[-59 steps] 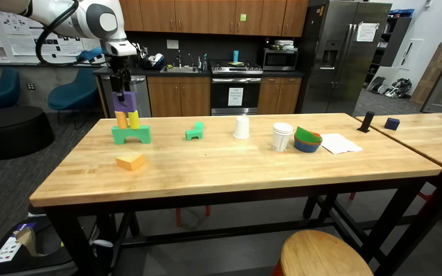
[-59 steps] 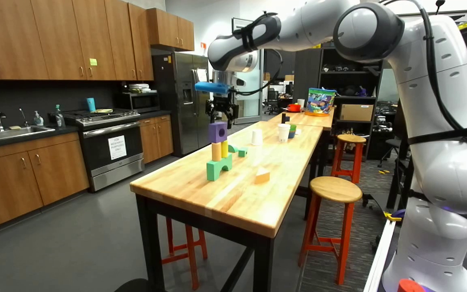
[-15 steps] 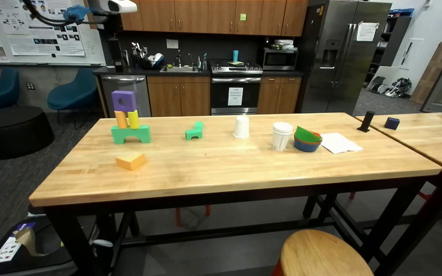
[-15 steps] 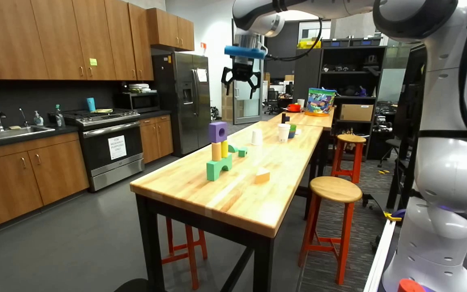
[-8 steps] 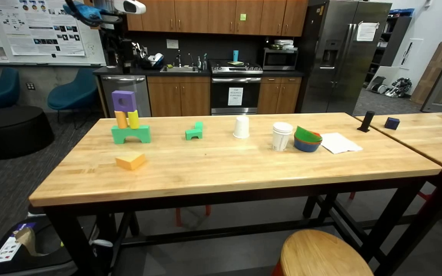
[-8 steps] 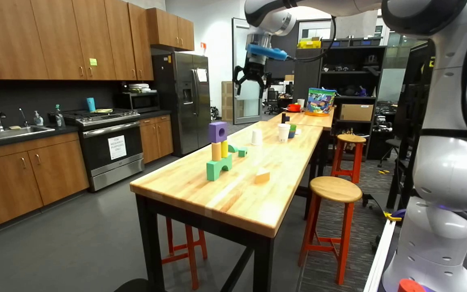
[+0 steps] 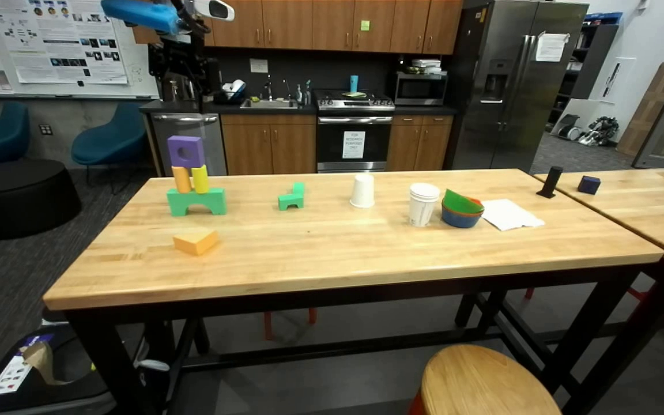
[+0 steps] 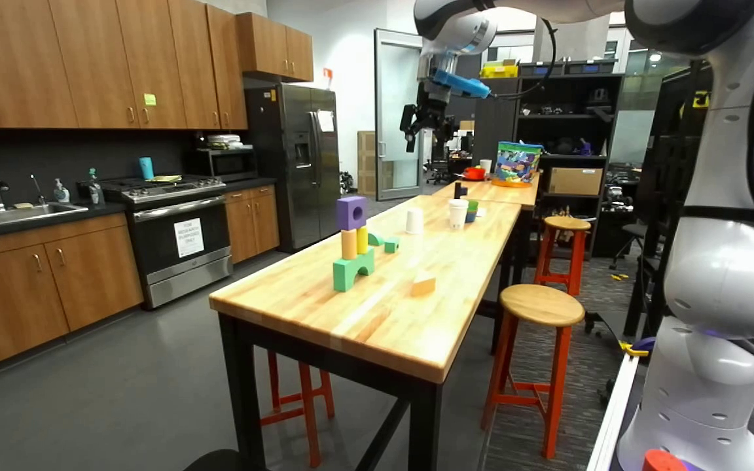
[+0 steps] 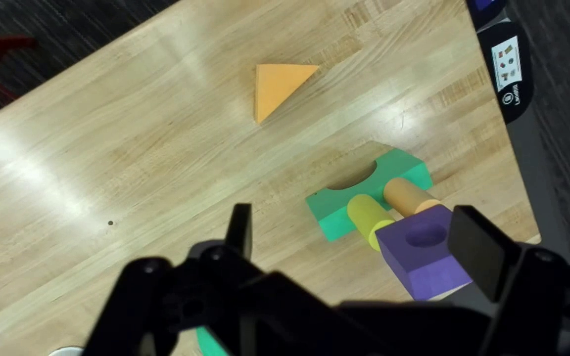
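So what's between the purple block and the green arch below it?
An orange cylinder and a yellow cylinder, upright side by side. They stand on the green arch and hold up the purple block, as both exterior views show.

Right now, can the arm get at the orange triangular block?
Likely yes: the open hand holds nothing, and the orange triangular block lies uncovered on the table, apart from the block tower.

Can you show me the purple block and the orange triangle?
Purple block (image 9: 416,259), wrist view: on the holed face, beside the hole.
Orange triangle (image 9: 278,85), wrist view: middle of its flat top.
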`<action>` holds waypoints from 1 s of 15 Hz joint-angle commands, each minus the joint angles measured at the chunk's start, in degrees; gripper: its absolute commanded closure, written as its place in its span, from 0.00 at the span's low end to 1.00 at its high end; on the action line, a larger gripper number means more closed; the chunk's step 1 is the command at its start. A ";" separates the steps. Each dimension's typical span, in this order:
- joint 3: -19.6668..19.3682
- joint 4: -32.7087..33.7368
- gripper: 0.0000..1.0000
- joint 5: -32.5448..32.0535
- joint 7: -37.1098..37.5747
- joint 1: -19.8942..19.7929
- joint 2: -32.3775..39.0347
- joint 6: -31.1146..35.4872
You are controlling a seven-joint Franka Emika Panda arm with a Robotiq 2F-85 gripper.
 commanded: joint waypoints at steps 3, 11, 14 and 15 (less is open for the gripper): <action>-0.01 0.26 0.00 0.02 -0.47 0.00 0.10 -0.28; 0.42 0.56 0.00 -3.53 -12.88 0.29 0.02 -0.64; 0.41 0.63 0.00 -4.99 -22.17 0.27 -0.13 -1.46; 0.39 0.56 0.00 -5.58 -25.26 0.23 0.01 -1.87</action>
